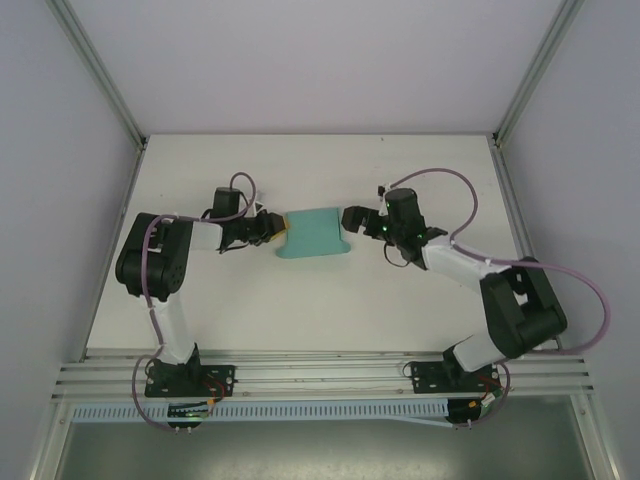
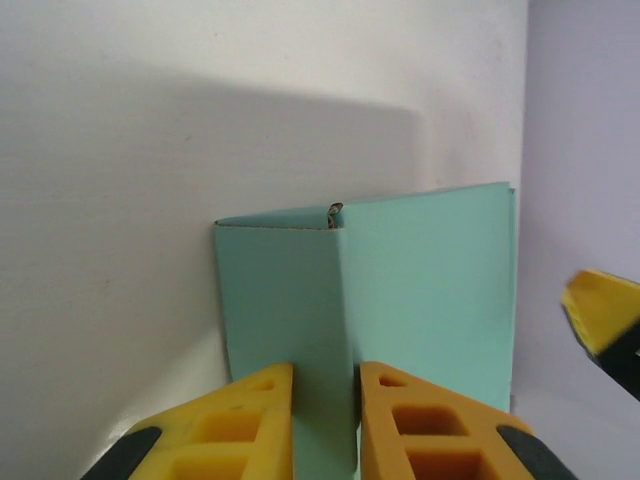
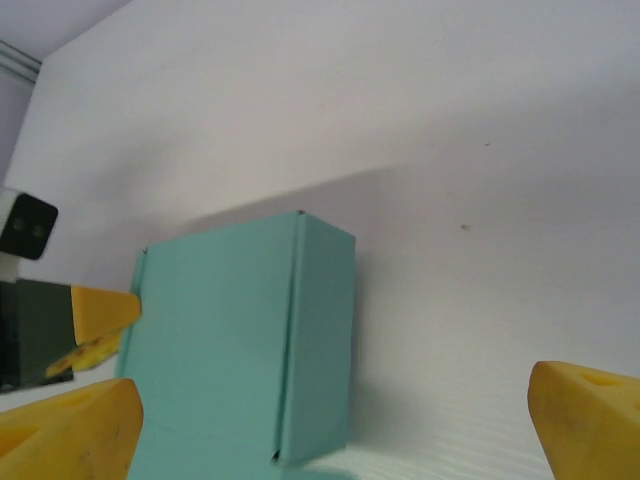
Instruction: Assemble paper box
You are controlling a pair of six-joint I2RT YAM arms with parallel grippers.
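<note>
The teal-green thin-card paper box point(image 1: 312, 233) sits mid white bench point(image 1: 300, 320), its long axis running left to right between the arms. The left claw point(image 1: 272, 228) pinches its left-end wall; the right claw point(image 1: 352, 218) is spread wide, just beside its right end

The left hand point(image 2: 325, 400) hides the near edge of the paper box point(image 2: 430, 300).

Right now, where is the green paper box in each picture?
Top view: paper box at the centre of the table, between left gripper and right gripper.
Left wrist: paper box centre-right, pinched by left gripper.
Right wrist: paper box lower left.
Shared landmark: left gripper's yellow finger.
</note>
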